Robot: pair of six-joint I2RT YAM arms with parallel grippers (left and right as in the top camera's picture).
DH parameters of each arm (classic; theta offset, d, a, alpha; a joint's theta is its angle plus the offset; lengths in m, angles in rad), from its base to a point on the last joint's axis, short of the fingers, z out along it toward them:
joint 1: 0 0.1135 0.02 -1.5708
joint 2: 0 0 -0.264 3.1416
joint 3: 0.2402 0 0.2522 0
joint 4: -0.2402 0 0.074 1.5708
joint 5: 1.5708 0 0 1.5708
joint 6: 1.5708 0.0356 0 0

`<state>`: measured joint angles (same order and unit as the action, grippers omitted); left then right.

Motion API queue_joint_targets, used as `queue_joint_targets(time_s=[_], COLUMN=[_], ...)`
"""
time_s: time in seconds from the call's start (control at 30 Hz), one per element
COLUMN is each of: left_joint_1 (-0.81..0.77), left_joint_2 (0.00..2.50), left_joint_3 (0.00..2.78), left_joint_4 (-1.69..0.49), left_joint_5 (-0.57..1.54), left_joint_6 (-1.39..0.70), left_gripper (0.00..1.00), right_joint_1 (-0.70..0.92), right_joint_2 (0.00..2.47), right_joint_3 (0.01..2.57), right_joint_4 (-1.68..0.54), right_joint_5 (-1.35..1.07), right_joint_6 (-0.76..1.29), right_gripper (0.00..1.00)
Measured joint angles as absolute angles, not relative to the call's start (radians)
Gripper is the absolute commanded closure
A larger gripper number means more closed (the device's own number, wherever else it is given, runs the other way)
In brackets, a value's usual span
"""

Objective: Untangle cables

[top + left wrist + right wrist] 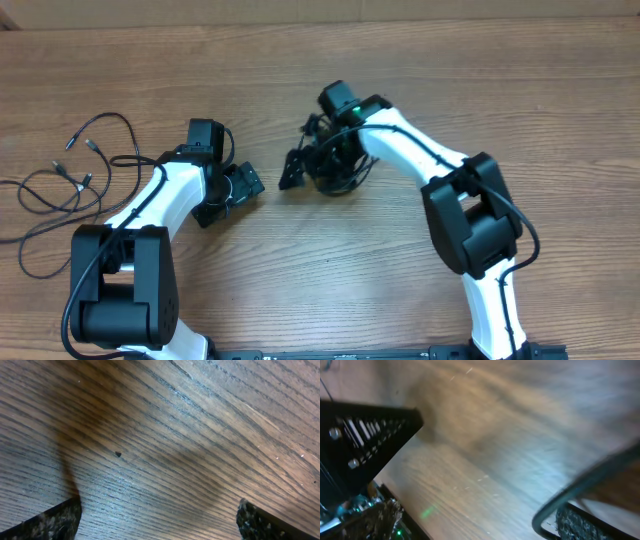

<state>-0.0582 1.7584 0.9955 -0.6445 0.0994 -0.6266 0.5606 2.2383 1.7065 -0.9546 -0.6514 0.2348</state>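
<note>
Both claws are wide open and empty: the left claw [235,190] and the right claw [300,170] hover mid-bench [400,300]. The cables [70,180] lie looped at its left side, tangled across one another. We should reach with the left claw and draw them apart 1 at a time.

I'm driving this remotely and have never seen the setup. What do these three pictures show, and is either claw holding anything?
Two white-and-black robot arms stand at a brown wooden table. One picture is from a camera fixed above the table. The other two are from a camera on each wrist, looking past that arm's own fingers. The left gripper and the right gripper both stand open over bare wood near the middle and hold nothing. The thin black cables with small grey plug tips lie in loose loops at the table's left side, untouched. The right wrist picture is blurred.
</note>
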Motion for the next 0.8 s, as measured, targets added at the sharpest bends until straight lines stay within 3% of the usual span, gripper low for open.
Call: queue_joint_targets(time_s=[0.43, 0.8], left_joint_1=[-0.058, -0.058], left_joint_2=[1.758, 1.758], left_joint_3=[0.995, 0.995], left_joint_4=[-0.645, -0.644], left_joint_5=[0.099, 0.099], left_joint_6=[-0.627, -0.627], left_gripper=[0.01, 0.01], right_joint_1=[0.71, 0.673], right_joint_2=[2.239, 2.186], right_joint_3=[1.707, 1.707], right_joint_4=[-0.967, -0.969], right_joint_5=[-0.655, -0.604], right_joint_6=[0.234, 0.205], right_gripper=[0.0, 0.0])
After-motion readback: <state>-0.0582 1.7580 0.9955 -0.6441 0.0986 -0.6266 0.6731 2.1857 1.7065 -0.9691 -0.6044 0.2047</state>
